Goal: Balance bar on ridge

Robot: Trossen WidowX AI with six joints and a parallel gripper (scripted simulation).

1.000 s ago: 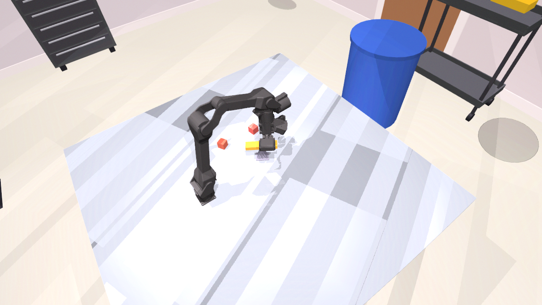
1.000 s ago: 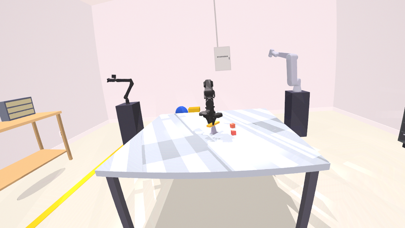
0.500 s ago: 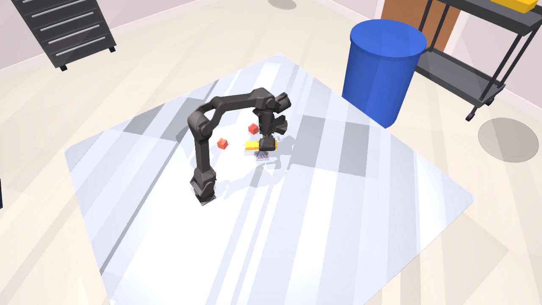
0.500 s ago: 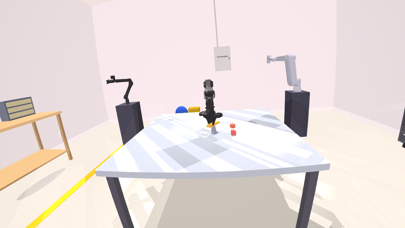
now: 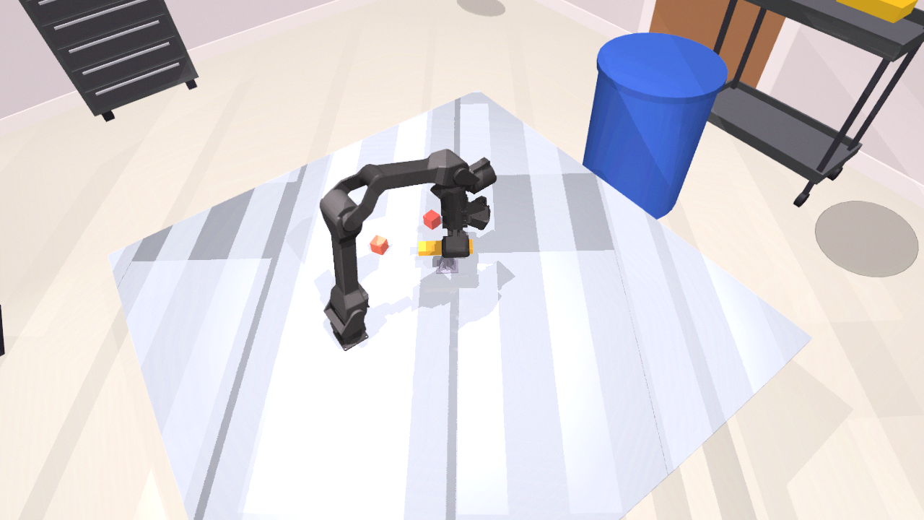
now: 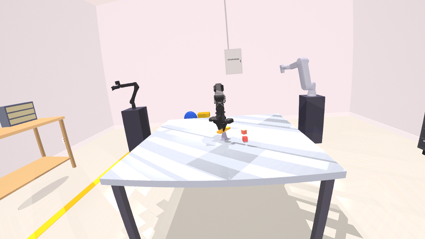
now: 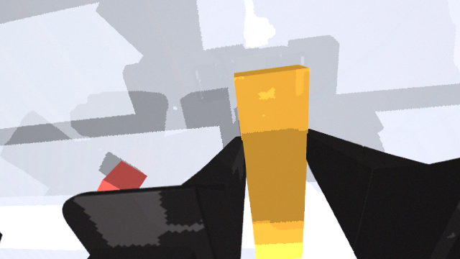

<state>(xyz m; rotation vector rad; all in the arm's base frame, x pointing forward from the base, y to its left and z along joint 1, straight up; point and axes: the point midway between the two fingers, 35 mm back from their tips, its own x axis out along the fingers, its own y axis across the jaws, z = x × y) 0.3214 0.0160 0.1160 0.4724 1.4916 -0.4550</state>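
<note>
My gripper [image 5: 455,248] [image 6: 222,129] [image 7: 272,140] points down and is shut on the yellow-orange bar [image 5: 429,248] [image 6: 227,128] [image 7: 277,108], with a black finger on each long side of it. The bar is held above the table, with its ends sticking out past the fingers. The pale lilac ridge [image 5: 447,266] [image 6: 223,136] stands on the table directly under the bar in the exterior view. Its top is close below the bar, but I cannot tell whether they touch or whether the bar is exactly level. In the wrist view the bar hides most of the ridge.
Two red cubes lie on the table [image 5: 349,420] [image 6: 208,175] beside the ridge: one cube [image 5: 431,219] [image 6: 244,139] close to the arm's wrist, the other cube [image 5: 379,245] [image 6: 243,131] nearer the arm's base. Striped shadows cross the table.
</note>
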